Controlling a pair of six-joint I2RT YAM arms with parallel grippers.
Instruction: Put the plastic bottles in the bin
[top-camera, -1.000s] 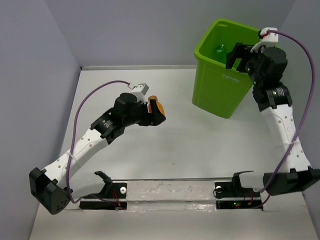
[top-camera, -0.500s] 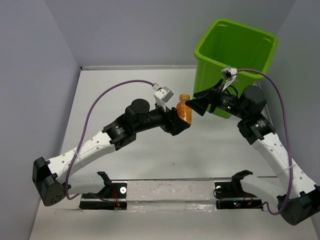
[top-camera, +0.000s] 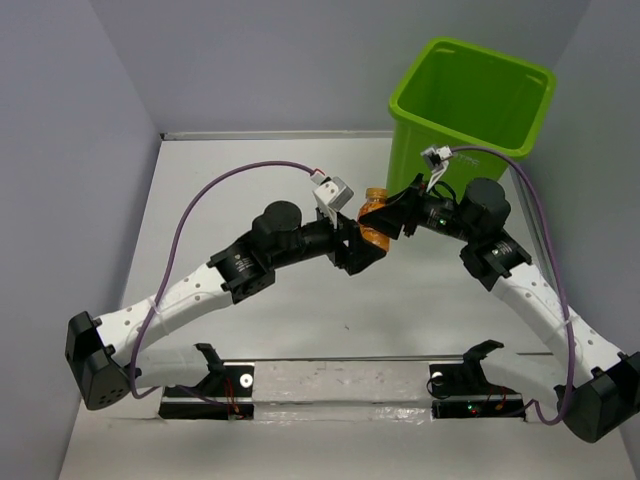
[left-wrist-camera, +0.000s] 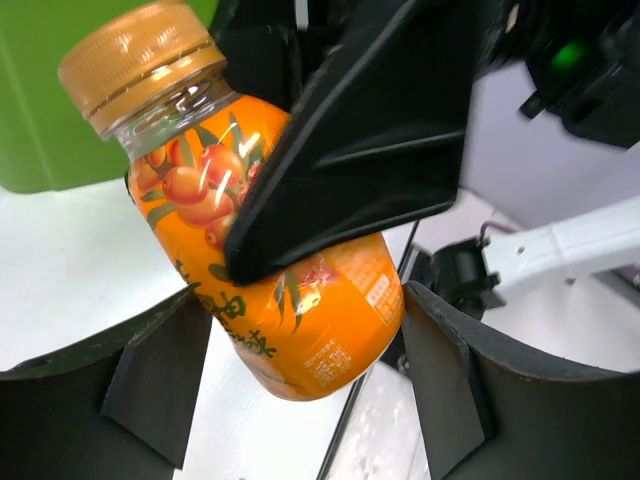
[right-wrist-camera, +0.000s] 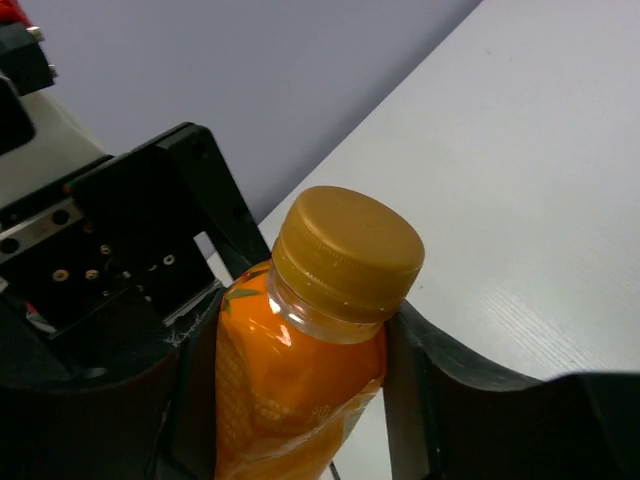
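An orange plastic bottle (top-camera: 375, 222) with a gold cap hangs above the table just left of the lime-green bin (top-camera: 452, 185). My left gripper (top-camera: 362, 243) is shut on its lower body; in the left wrist view the bottle (left-wrist-camera: 300, 325) sits between both fingers of the left gripper (left-wrist-camera: 300, 295). My right gripper (top-camera: 396, 214) comes from the bin side and is shut on the upper body. In the right wrist view its fingers hug the bottle (right-wrist-camera: 290, 400) just under the cap, around the right gripper (right-wrist-camera: 300, 330). No other bottles show.
Grey walls stand at the left and the back. A metal rail (top-camera: 340, 385) with the arm bases runs along the near edge. The bin stands at the back right against the wall, and purple cables arch over both arms.
My right arm swung from above the bin down to the bottle and shut on it. The left arm carried the bottle right, toward the bin.
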